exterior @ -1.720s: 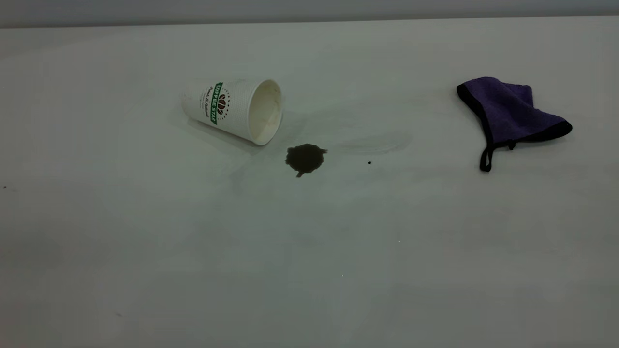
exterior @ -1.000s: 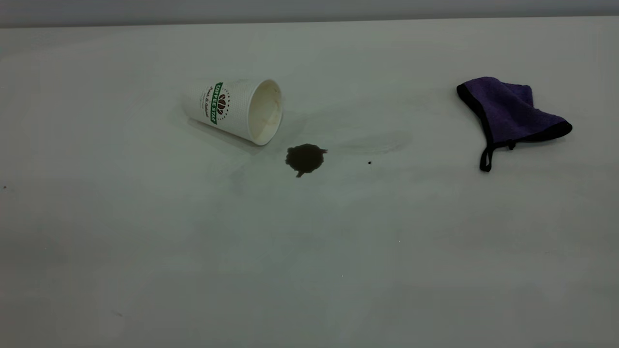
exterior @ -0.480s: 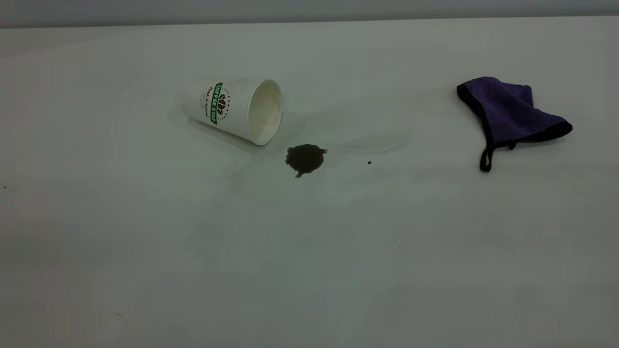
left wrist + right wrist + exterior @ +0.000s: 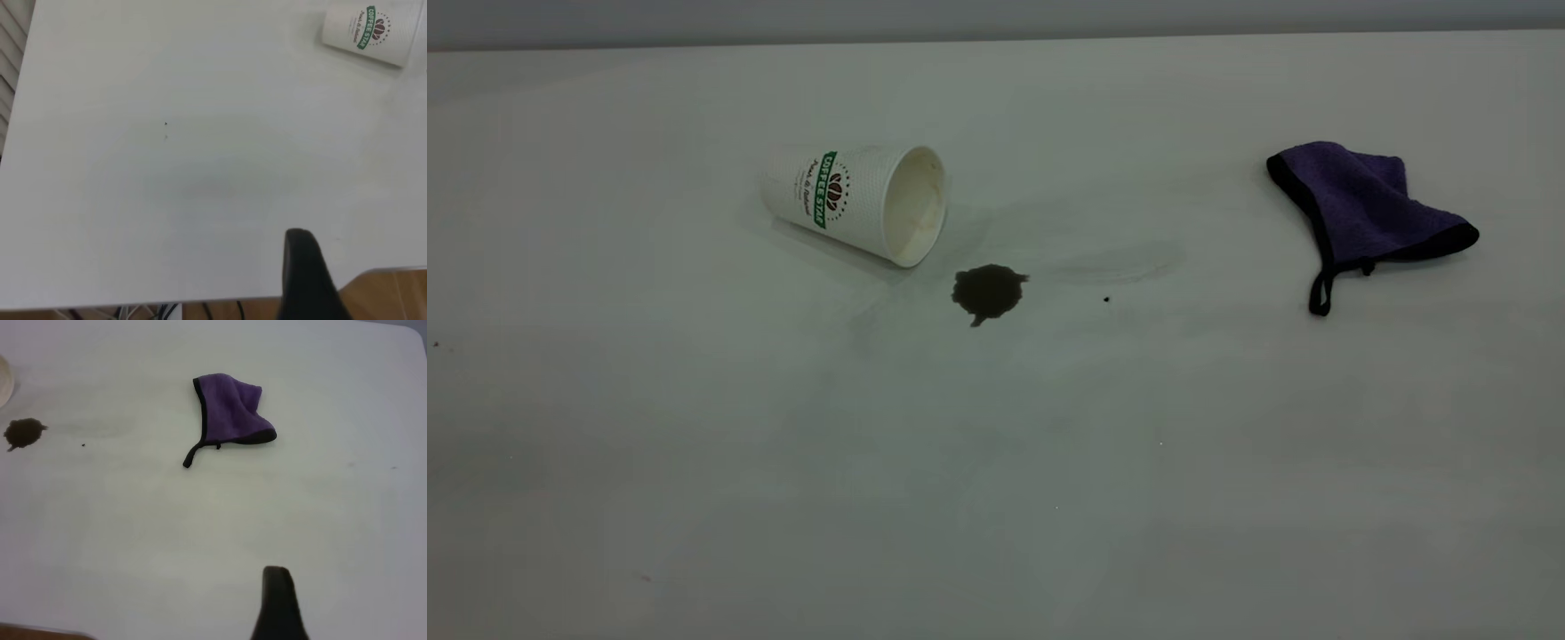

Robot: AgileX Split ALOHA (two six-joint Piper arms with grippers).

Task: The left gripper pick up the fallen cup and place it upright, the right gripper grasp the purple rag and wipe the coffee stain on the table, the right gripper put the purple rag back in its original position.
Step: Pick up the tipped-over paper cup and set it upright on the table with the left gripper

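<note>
Two grippers, and neither shows up in the exterior view. Each wrist view catches only one dark finger, left [image 4: 303, 277] and right [image 4: 279, 603], hanging over the near part of the table [image 4: 996, 498], so honestly can't tell if either claw is released or clenched. Nothing is between them or touching them.

Going farther out, the stain [image 4: 988, 292] sits about mid-table, a dark brown blotch. A tiny black speck [image 4: 1106, 300] is near it at 3 o'clock. The cup [image 4: 857, 203] lies on its side close by at 10 o'clock of the stain, mouth facing the stain, rim near but not touching it. The rag [image 4: 1365, 213] is crumpled way off at 2 o'clock of the stain, well apart from everything, black loop trailing toward the near side.
</note>
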